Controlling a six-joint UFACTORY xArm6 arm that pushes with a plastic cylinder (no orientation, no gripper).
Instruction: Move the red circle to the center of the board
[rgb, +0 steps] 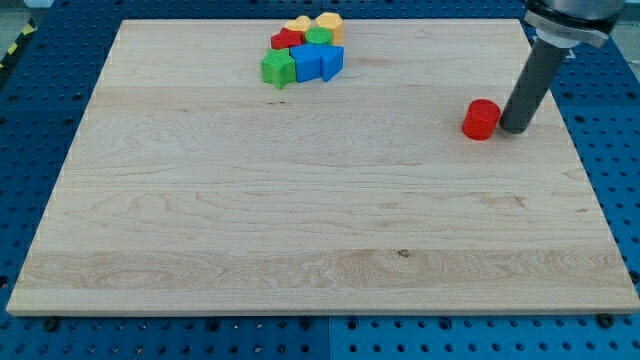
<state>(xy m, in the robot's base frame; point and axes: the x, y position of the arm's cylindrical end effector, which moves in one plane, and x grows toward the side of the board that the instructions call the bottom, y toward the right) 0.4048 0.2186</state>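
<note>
- We carry no jaws to spread or pinch: our arm ends in a straight dark rod, and our tip (514, 130) rests on the board just to the view's right of the red circle (481, 119), touching it or very nearly so; the gap is too fine to call.
- Camera view: the red circle, a short cylinder, sits near the wooden board's (300, 230) right edge, in the upper half of the view, well apart from the board's centre.
- We judge our tip is placed on the circle's far side so that a push toward the view's left and slightly downward would carry it to the centre; that push looks not yet done.
- A tight cluster sits near the view's top, left of the middle, well clear of the likely path.
- Counted there: two yellow blocks, one of unclear shape (297, 24) and one hexagon-like (328, 23); one further red block (287, 39); two green blocks, one rounded (318, 37) and one star-like (278, 69); two blue blocks, one squarish (306, 62) and one wedge-like (332, 61).
- Red pieces total two; only the circle stands alone.
</note>
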